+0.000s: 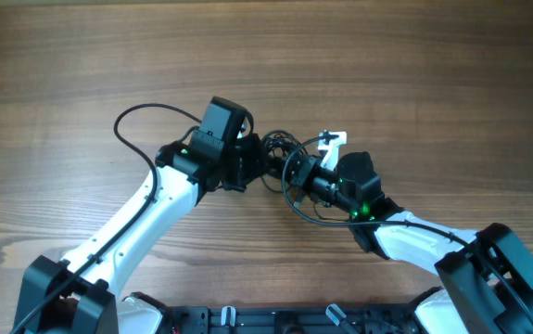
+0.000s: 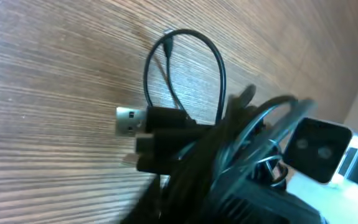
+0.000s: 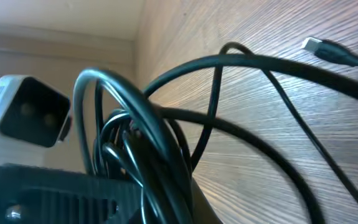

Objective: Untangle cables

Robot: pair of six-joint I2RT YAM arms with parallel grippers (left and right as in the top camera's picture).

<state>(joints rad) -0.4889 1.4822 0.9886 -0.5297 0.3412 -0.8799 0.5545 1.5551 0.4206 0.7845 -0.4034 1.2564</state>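
Observation:
The cables (image 1: 275,153) are thin black cords bunched in a tangle at the table's middle, between my two grippers. My left gripper (image 1: 253,167) comes in from the left and is shut on the bunch. My right gripper (image 1: 296,178) comes in from the right and is shut on it too, with a loop (image 1: 296,202) hanging round it. In the left wrist view the bundle (image 2: 228,149) fills the jaws, with a USB plug (image 2: 129,121) sticking out left and a loop (image 2: 185,68) hanging above the wood. In the right wrist view the bundle (image 3: 147,143) hides the fingers, and a small plug (image 3: 319,46) lies far right.
The wooden table (image 1: 414,74) stretches all round the tangle. A thicker black arm cable (image 1: 141,121) arcs left of the left wrist. The arm bases (image 1: 266,320) sit at the front edge. The other arm's black-faced camera shows in each wrist view (image 2: 319,146) (image 3: 23,112).

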